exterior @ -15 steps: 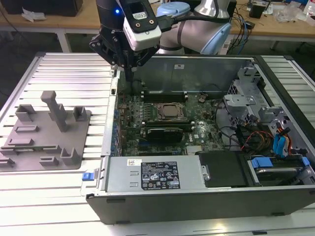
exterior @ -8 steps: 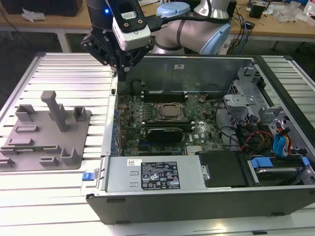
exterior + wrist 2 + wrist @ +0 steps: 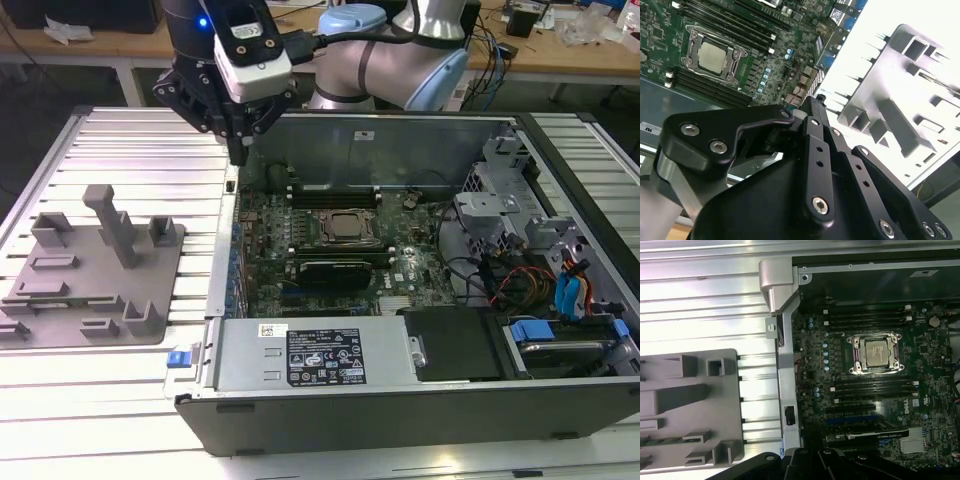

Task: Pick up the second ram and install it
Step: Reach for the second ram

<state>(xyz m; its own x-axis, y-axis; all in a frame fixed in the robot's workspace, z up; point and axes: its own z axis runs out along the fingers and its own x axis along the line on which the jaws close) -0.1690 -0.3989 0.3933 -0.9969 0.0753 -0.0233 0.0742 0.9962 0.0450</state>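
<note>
Slatted metal table (image 3: pixel 130 150) carries an open computer case (image 3: pixel 400 425), lying on its side with the motherboard (image 3: pixel 300 215) facing up. Grey and blue robot arm (image 3: pixel 390 60) reaches in from the far side.

Grey plastic holder (image 3: pixel 60 332) sits on the table at the exterior view's left, just beside the case and apart from it. It has upright blocks and shallow slots.

Gripper (image 3: pixel 238 150) hangs over the far corner of the case wall nearest the holder, above the edge between motherboard and table. It touches nothing.

In the second wrist view the fingers (image 3: pixel 815 145) run side by side and meet at the tip, pressed together. Nothing is visible between them.

Processor socket (image 3: pixel 876 352) sits mid-board with its metal frame closed. Long black slots (image 3: pixel 875 387) run on both sides of it. Can't tell if any slot is filled.

The second ram (image 3: pixel 660 441) shows in the first wrist view as a thin dull-green strip lying flat in a holder slot, on the half of the holder away from the case. It is well apart from the gripper and not picked up yet.
</note>
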